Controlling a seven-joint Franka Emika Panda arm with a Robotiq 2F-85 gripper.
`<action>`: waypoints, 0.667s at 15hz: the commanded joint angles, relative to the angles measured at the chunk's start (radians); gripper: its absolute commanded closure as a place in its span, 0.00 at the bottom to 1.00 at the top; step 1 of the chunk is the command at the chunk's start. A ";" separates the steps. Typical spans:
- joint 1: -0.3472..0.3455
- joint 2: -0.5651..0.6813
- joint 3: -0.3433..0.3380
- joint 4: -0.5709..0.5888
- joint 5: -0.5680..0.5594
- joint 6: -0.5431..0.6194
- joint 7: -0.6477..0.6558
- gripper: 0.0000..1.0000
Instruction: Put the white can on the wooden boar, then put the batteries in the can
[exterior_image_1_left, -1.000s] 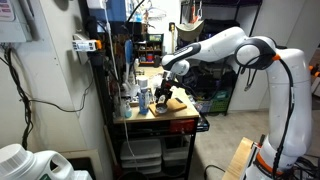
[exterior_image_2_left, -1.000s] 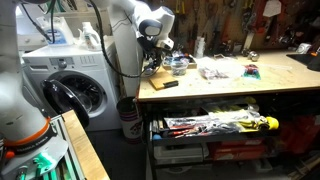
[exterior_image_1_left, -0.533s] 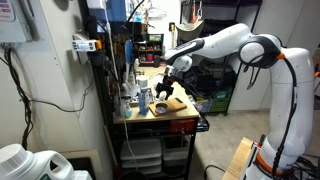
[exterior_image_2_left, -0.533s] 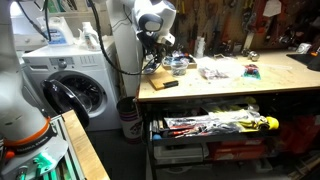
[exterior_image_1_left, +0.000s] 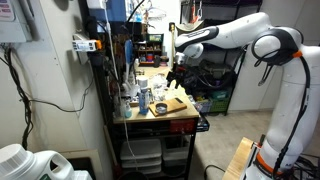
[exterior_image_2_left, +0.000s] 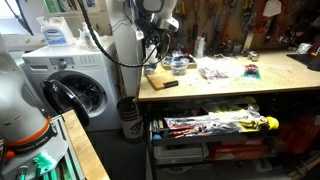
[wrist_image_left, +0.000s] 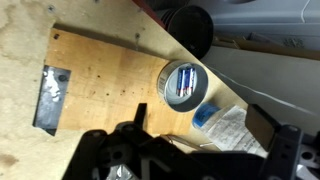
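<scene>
In the wrist view the white can (wrist_image_left: 187, 83) stands upright on the wooden board (wrist_image_left: 110, 70), and batteries with blue and red markings show inside it. My gripper (wrist_image_left: 200, 140) is open and empty. It hangs well above the can, with its dark fingers at the bottom of the view. In an exterior view the gripper (exterior_image_1_left: 176, 76) is raised above the board (exterior_image_1_left: 172, 104) and the can (exterior_image_1_left: 160, 108). In the other exterior view the gripper (exterior_image_2_left: 164, 42) is above the bench's left end.
A flat black piece lies on the wood. A blue and white bottle stands beside the can. A black bucket (wrist_image_left: 190, 28) stands below the bench edge. Bottles (exterior_image_1_left: 130, 95) and clutter (exterior_image_2_left: 225, 70) crowd the bench.
The arm has lifted up and away from the board. The gripper that was low over the can one second ago is now well above it.
</scene>
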 joint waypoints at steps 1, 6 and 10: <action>-0.013 -0.103 -0.045 -0.054 -0.079 -0.039 -0.010 0.00; -0.024 -0.188 -0.100 -0.092 -0.096 -0.063 0.010 0.00; -0.031 -0.211 -0.132 -0.087 -0.113 -0.194 0.079 0.00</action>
